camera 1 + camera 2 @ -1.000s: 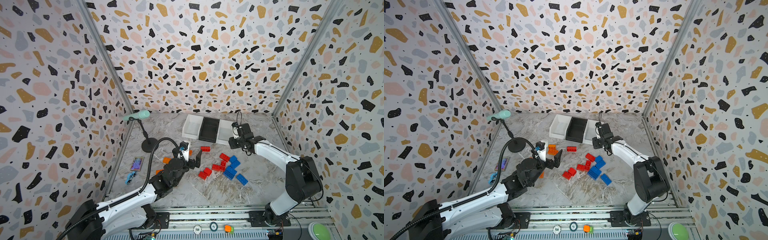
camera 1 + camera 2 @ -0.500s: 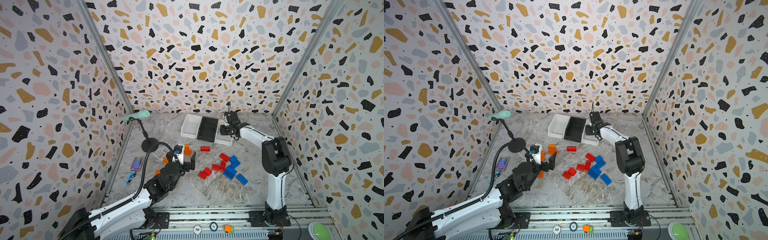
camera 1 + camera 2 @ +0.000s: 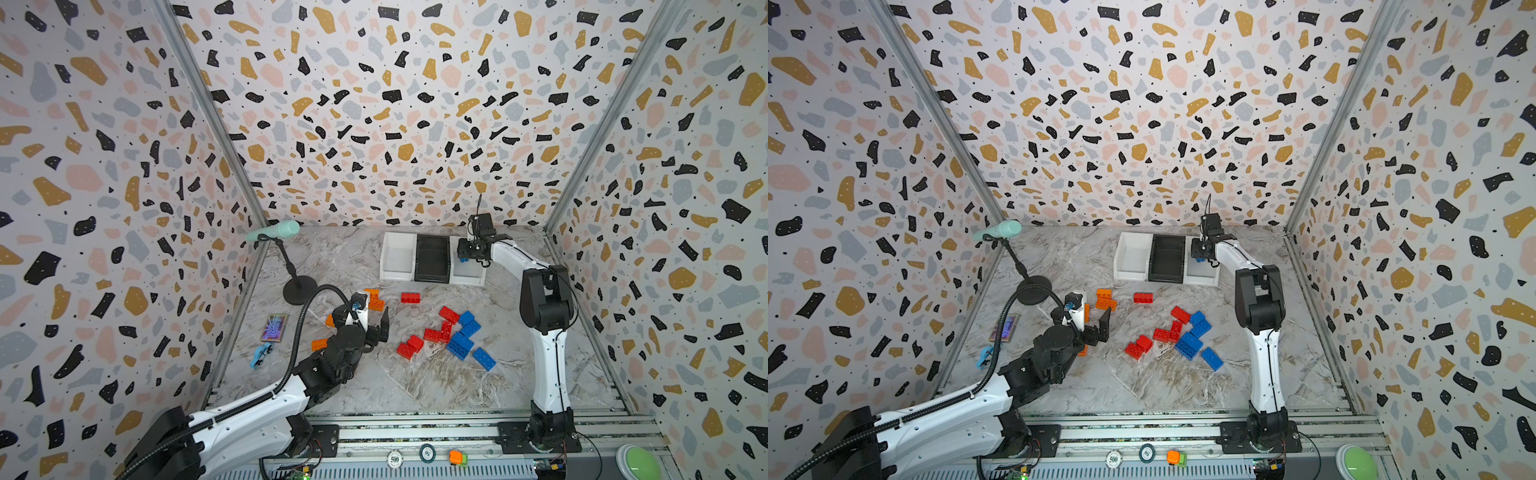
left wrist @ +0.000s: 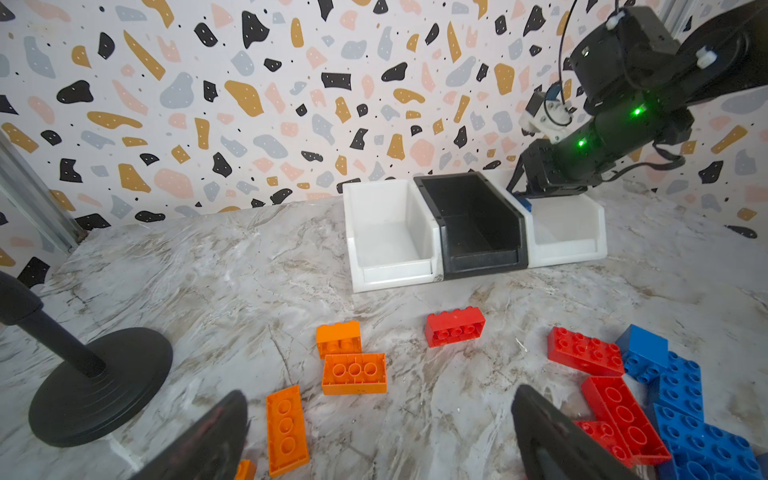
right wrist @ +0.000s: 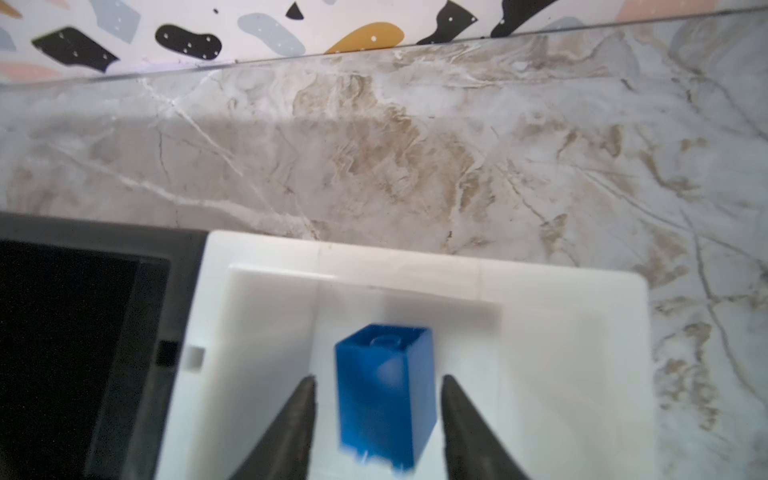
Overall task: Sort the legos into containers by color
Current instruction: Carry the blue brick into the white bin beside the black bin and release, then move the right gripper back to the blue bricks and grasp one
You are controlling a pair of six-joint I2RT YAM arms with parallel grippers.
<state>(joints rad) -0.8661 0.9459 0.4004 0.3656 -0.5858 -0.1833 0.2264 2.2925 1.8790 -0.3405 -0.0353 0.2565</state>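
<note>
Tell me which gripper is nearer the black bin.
Right. The right gripper hangs over the white bin adjoining the black bin; the left gripper hovers near the orange bricks, well short of it.

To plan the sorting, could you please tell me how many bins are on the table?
3, in a row near the back wall: left white bin, black bin in the middle, right white bin.

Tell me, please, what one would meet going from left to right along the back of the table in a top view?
mint-green microphone → left white bin → black bin → right white bin
</note>
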